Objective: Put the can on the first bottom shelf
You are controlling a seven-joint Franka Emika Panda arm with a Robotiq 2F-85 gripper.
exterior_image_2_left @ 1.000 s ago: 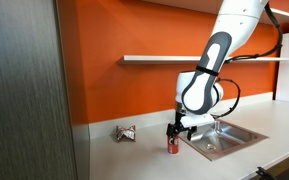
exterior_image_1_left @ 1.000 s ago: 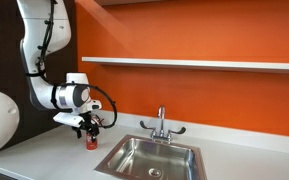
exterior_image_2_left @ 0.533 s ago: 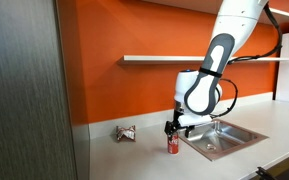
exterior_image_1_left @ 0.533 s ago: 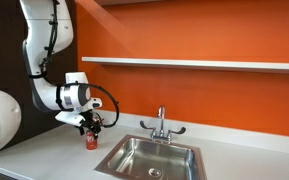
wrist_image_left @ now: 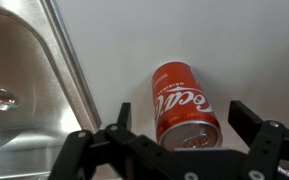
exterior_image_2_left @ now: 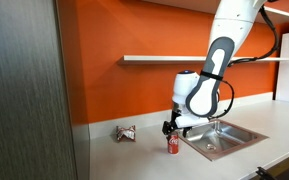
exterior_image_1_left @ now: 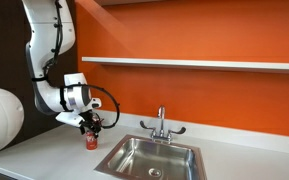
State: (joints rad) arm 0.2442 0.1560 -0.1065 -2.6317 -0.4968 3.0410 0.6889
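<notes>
The can [exterior_image_1_left: 91,141] stands upright on the counter [exterior_image_1_left: 44,155], just off the sink [exterior_image_1_left: 112,152] rim at its 9 o'clock. The gripper [exterior_image_1_left: 92,128] hovers over it, jaws spread wide either side, seemingly not touching. The first bottom shelf [exterior_image_1_left: 204,63] runs well above, around 1 o'clock.

Hung w/ arm [exterior_image_1_left: 42,35] folded over & downward. Pointed gripper [exterior_image_1_left: 91,128] approx. straight down. Held jaws wide apart.
</notes>
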